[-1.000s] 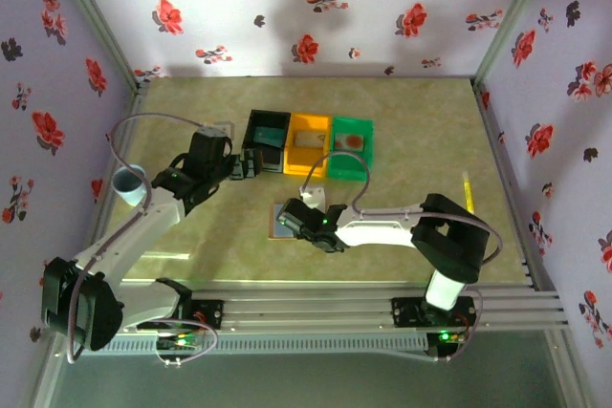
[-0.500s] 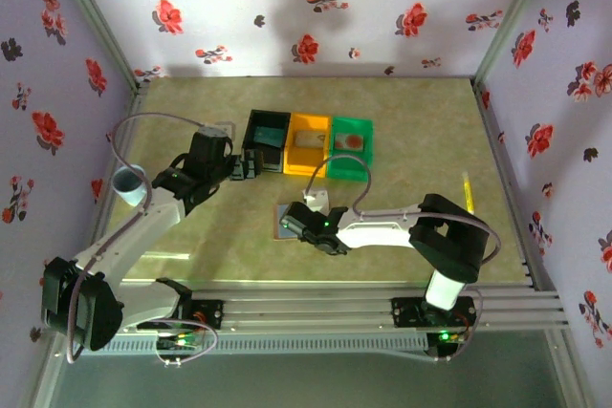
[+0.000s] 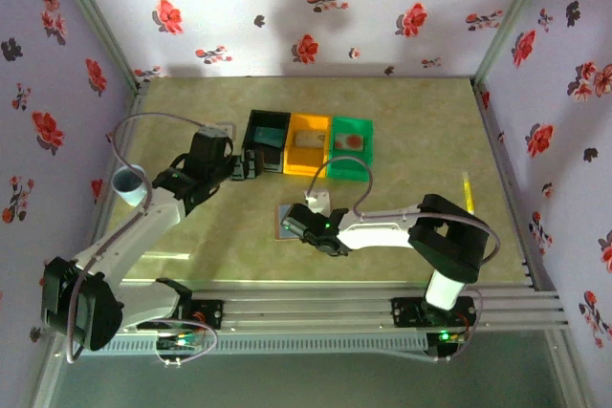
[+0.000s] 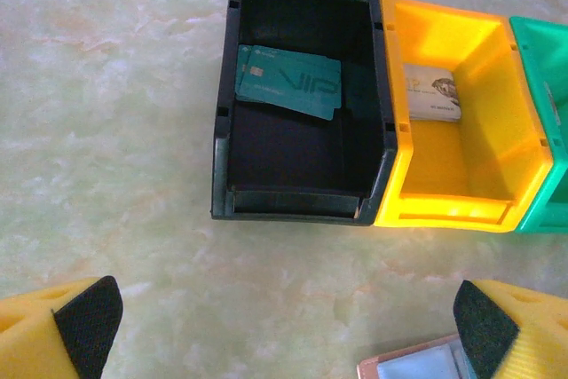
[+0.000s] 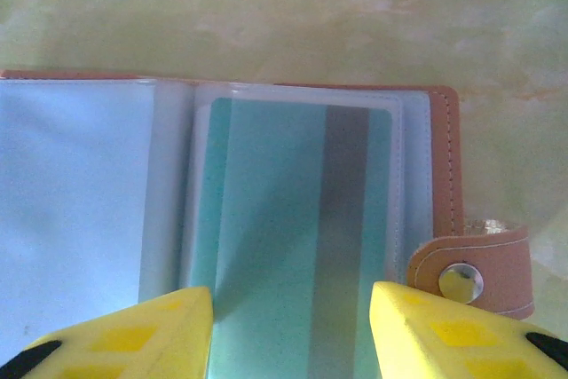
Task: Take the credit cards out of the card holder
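Note:
The card holder (image 5: 89,210) lies open on the table, blue-grey inside with a brown edge and a clasp tab (image 5: 470,277). A teal credit card (image 5: 284,219) with a grey stripe sits in its clear sleeve. My right gripper (image 5: 291,330) hovers right over that card, its yellow fingers (image 5: 133,335) apart at the card's two long edges. My left gripper (image 4: 284,330) is wide open over bare table in front of the black bin (image 4: 226,130), which holds a teal-green card (image 4: 288,84). A corner of the holder (image 4: 417,366) shows by its right finger.
An orange bin (image 4: 497,166) with a pale card (image 4: 433,95) and a green bin (image 3: 349,164) with a card (image 3: 352,141) stand in a row right of the black one. A pale blue cup (image 3: 127,183) is at the left, a yellow stick (image 3: 468,188) at the right.
The right gripper has crept slightly nearer the table's front over the card holder. The left arm has not moved.

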Action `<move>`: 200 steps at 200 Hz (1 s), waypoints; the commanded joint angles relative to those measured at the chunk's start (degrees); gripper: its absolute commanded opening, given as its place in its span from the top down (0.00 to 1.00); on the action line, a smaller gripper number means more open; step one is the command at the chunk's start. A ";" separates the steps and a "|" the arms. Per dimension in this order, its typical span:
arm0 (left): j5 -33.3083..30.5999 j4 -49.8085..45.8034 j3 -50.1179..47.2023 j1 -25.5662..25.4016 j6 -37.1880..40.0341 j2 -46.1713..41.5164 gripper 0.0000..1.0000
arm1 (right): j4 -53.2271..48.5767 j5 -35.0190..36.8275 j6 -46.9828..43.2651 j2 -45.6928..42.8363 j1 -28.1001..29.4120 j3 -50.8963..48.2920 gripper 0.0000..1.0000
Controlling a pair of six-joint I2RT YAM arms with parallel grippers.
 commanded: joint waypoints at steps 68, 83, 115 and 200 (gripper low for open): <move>0.51 -0.82 1.87 -0.78 1.52 0.31 0.00 | -1.15 4.06 -0.11 -6.24 -0.22 -2.85 0.50; 0.48 -0.73 1.85 -0.86 1.52 0.41 0.00 | -2.05 4.16 0.05 -6.21 -0.26 -2.81 0.50; 0.69 -0.84 1.87 -1.10 1.52 0.74 0.00 | -1.77 2.32 0.49 -4.57 -0.37 -2.99 0.51; 0.78 -0.83 1.96 -1.44 1.82 0.95 0.00 | -1.14 1.38 1.37 -2.31 -0.57 -3.03 0.53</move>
